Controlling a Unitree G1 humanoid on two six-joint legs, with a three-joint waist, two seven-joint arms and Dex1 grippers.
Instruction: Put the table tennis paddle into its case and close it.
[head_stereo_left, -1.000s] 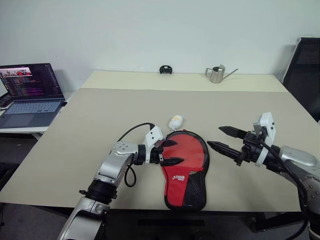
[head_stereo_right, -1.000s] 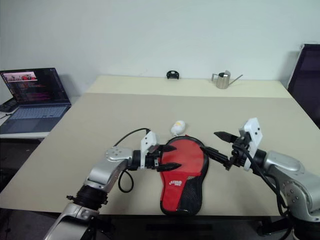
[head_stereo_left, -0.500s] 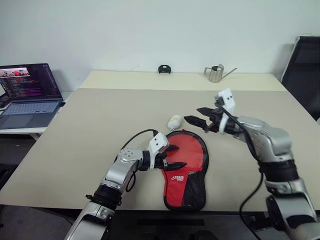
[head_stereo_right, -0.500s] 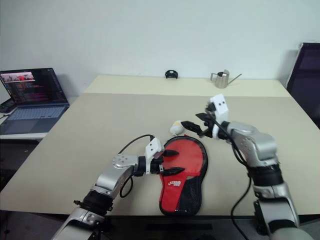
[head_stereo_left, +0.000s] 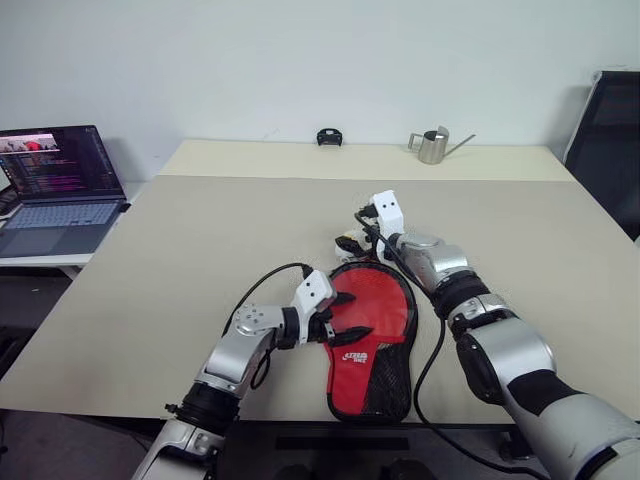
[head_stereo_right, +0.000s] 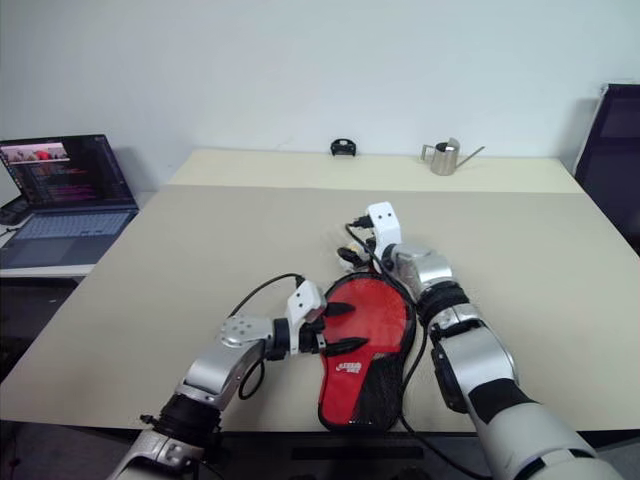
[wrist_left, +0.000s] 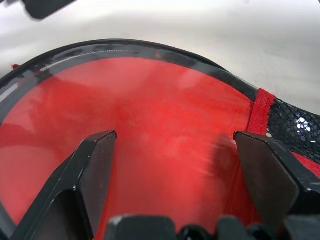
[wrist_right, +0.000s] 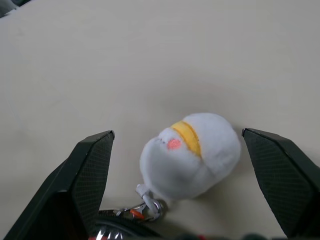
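Note:
The case (head_stereo_left: 372, 338) lies flat near the table's front edge, red side up, with its black mesh pocket toward me. The table tennis paddle is hidden. My left gripper (head_stereo_left: 345, 313) stands open at the left edge of the case's round part; in the left wrist view its fingers (wrist_left: 95, 165) straddle the red fabric (wrist_left: 165, 150). My right gripper (head_stereo_left: 352, 240) is open at the case's far end, with a small white plush charm (wrist_right: 192, 152) on a keyring clip lying between its fingers (wrist_right: 90, 170), untouched.
The beige table (head_stereo_left: 200, 240) stretches wide around the case. At its far edge stand a metal watering can (head_stereo_left: 432, 147) and a small black object (head_stereo_left: 328, 137). An open laptop (head_stereo_left: 60, 185) sits on a side desk at the left, and a dark chair (head_stereo_left: 608, 140) at the right.
My right arm swung from the right of the case forward and leftward to the plush charm at the case's far end. My left gripper stayed open at the case's left edge.

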